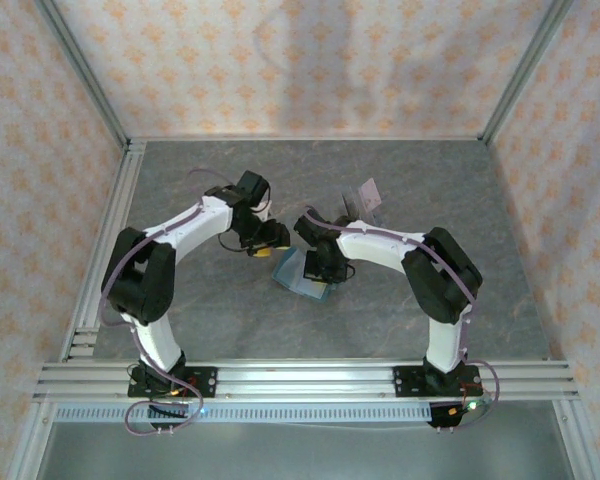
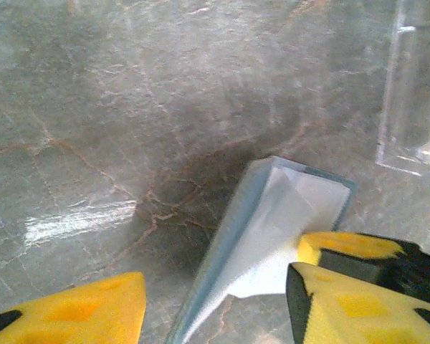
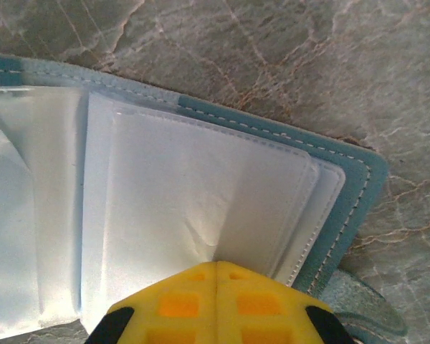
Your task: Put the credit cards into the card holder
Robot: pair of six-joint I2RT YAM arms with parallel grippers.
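Left arm: base at the near-left of the counter point(image 1: 230, 320), elbow up, forearm reaching right and away, wrist bent back down. The left tool point(image 1: 263, 248) has its yellow pads well apart and nothing between them. It hovers just left of the card holder point(image 1: 298, 275).

The holder lies open mid-counter between the two tools. In the left wrist view it is seen edge-on, one leaf tented up, with its spine running away from the tool.

The right tool point(image 3: 216, 294) has its pads fully together at the holder's near edge. The clear pocket sheet creases into the tip, so it looks pinched on a pocket leaf, propping the pocket open.

The credit cards point(image 1: 365, 197) stand upright in the clear stand point(image 2: 416, 93), beyond and right of the holder, well apart from it.

Right arm: base near-right, elbow high, forearm reaching left to the holder.

Judgement: the cards are nearer the right arm, but that tool is busy. The free left tool must next come down and close at the holder's left edge.
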